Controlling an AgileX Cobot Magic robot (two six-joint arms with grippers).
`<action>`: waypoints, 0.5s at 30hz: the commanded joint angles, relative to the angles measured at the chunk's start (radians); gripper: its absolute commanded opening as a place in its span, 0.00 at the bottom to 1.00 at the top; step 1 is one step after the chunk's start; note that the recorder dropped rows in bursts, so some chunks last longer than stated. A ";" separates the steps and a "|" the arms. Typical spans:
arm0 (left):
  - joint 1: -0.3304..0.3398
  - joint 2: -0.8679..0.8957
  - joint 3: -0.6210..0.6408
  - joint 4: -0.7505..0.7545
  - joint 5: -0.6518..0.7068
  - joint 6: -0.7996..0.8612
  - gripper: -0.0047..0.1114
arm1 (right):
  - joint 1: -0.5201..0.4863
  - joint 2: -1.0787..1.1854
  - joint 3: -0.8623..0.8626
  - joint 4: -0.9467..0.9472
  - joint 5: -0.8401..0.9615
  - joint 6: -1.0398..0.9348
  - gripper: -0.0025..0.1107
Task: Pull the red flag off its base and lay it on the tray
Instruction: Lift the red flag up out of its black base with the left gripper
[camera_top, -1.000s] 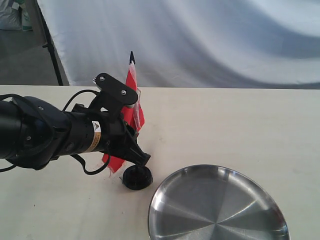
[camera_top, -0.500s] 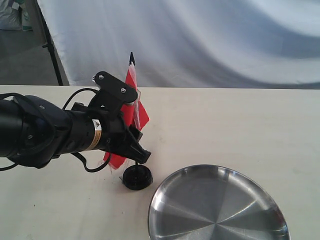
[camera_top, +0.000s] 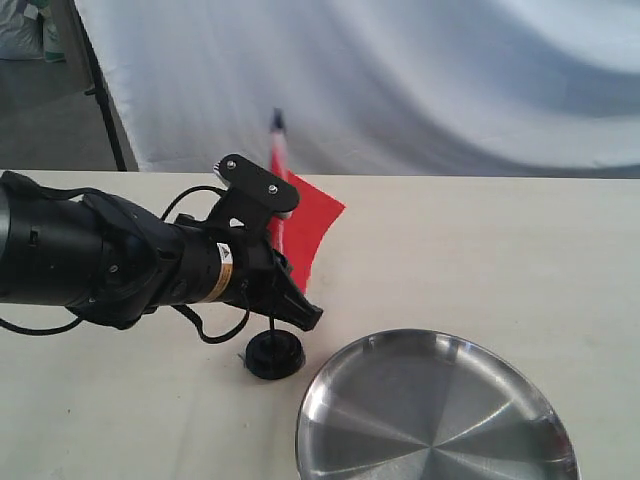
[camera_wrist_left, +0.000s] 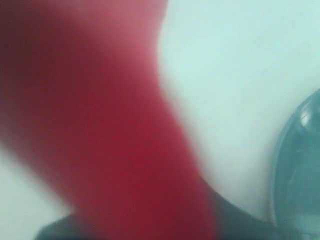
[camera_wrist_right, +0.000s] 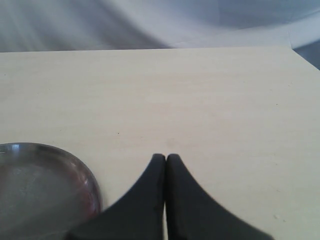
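Note:
The red flag (camera_top: 305, 222) stands nearly upright above the base (camera_top: 274, 356), its cloth flung out to the right and its tip blurred. My left gripper (camera_top: 300, 314) is closing around the flag's thin black stick well above the base. The stick's lower end reaches down to the base's centre; I cannot tell whether it is still in the hole. Red cloth (camera_wrist_left: 100, 125) fills most of the left wrist view and hides the jaws. The tray (camera_top: 436, 410) lies right of the base, also seen as the tray (camera_wrist_left: 300, 165) and the tray (camera_wrist_right: 40, 185). My right gripper (camera_wrist_right: 166, 158) is shut on nothing over bare table beside the tray.
A white cloth backdrop (camera_top: 420, 80) hangs behind the table's far edge. A black stand leg (camera_top: 100, 95) is at the back left. The light wooden table (camera_top: 480, 250) stretches right of the flag and behind the tray.
My left arm has shifted right and slightly down with the flag. The flag's tip moved right, and the cloth swung out to the right. The base stayed put.

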 joint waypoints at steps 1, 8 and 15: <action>-0.003 0.000 -0.003 0.003 0.023 0.004 0.04 | -0.003 -0.004 -0.003 -0.005 0.005 -0.003 0.02; -0.003 -0.002 -0.003 0.003 0.023 0.019 0.04 | -0.003 -0.004 -0.003 -0.005 0.005 -0.003 0.02; -0.003 -0.246 -0.005 0.003 0.013 0.026 0.04 | -0.003 -0.004 -0.003 -0.005 0.005 -0.003 0.02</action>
